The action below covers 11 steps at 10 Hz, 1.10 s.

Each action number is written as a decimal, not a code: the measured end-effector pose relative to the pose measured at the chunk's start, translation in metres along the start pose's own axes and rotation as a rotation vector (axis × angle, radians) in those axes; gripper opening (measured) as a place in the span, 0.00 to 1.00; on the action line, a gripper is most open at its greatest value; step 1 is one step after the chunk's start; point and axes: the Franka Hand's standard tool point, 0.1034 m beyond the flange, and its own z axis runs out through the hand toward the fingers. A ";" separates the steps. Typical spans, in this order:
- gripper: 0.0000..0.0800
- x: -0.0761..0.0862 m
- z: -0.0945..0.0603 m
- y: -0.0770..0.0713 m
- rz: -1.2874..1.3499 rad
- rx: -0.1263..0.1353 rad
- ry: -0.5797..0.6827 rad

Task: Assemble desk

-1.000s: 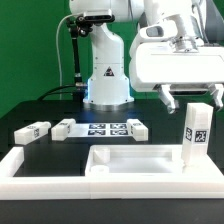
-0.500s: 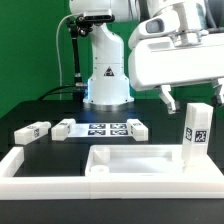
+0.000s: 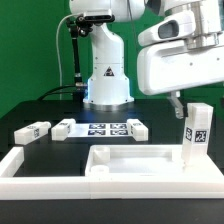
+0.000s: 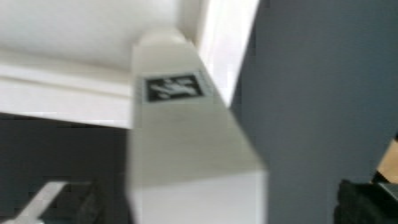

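The white desk panel (image 3: 140, 166) with its raised rim lies in front. One white leg post (image 3: 197, 135) stands upright at the panel's corner on the exterior view's right, its tags facing the camera. My gripper (image 3: 195, 98) hangs open around the post's top. In the wrist view the post (image 4: 187, 130) runs between my fingers (image 4: 377, 195), with a dark gap on each side, so the gripper (image 4: 210, 208) is not touching it. Three loose leg posts lie flat on the table behind: one (image 3: 32, 131), a second (image 3: 63, 128) and a third (image 3: 136, 128).
The marker board (image 3: 105, 128) lies flat between the loose posts. The long low white L-shaped border rail (image 3: 25, 168) runs along the front and the exterior view's left. The robot's base (image 3: 107, 75) stands at the back.
My gripper has moved toward the exterior view's right and slightly down, around the upright post's top. The post and panel have not moved.
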 end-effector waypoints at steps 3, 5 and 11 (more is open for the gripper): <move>0.66 -0.002 0.003 -0.001 0.020 -0.002 -0.006; 0.48 -0.002 0.003 -0.001 0.062 0.000 -0.006; 0.37 -0.003 0.004 0.010 0.538 -0.012 0.008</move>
